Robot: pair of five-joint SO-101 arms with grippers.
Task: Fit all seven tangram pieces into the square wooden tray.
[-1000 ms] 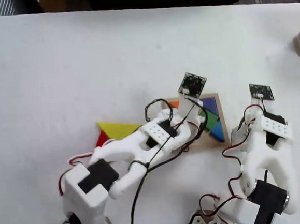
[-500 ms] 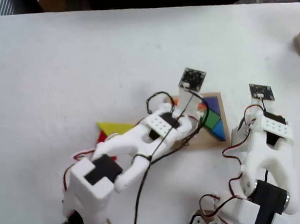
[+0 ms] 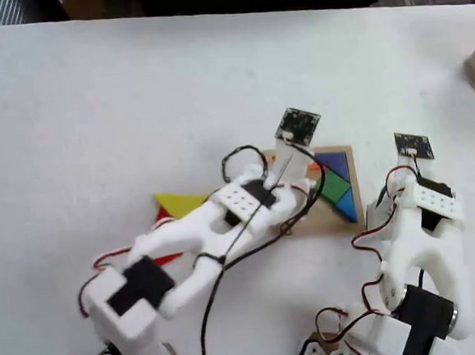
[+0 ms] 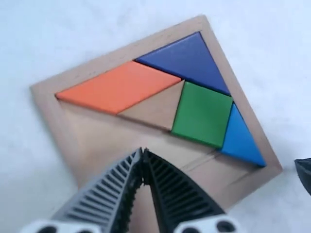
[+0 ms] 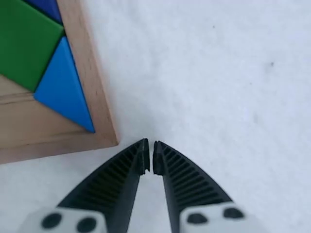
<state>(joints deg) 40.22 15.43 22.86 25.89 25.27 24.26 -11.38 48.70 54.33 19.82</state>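
My left pincer point(image 4: 144, 162), tips together, hangs over the wooden tray point(image 4: 51, 111), above its bare floor; my right pincer point(image 5: 150, 156), together too, sits just off its corner.

No text, label or number can be read anywhere — nothing legible at all.

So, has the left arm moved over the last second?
Yes. In the high view the left arm has shifted its wrist slightly left and farther up the table, and the square wooden tray has turned slightly.
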